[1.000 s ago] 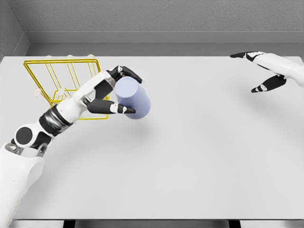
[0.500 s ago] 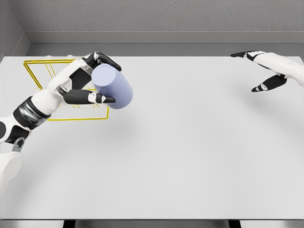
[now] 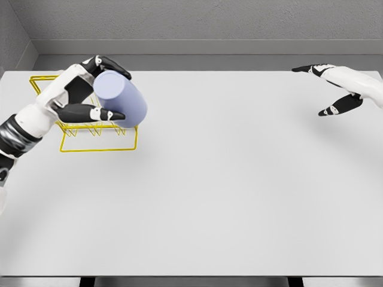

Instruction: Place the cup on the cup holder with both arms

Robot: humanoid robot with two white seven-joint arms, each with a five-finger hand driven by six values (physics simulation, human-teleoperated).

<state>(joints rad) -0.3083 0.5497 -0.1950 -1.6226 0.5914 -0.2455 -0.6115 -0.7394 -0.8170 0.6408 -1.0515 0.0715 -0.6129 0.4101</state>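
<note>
Here the left hand (image 3: 81, 95) grips the pale lilac cup (image 3: 121, 99), fingers (image 3: 102, 114) wrapped around its sides, the cup tilted on its side above the right part of the yellow wire cup holder (image 3: 99, 147) at the far left of the white surface (image 3: 239, 191). The right hand (image 3: 341, 89) hovers at the far right, fingers spread and holding nothing.

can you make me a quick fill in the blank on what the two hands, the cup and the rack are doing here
1. The cup is held in the ___ hand.
2. The wire cup holder is coloured ___.
3. The right hand holds ___, fingers spread.
4. The cup's colour is pale ___.

Missing words: left; yellow; nothing; blue
</note>
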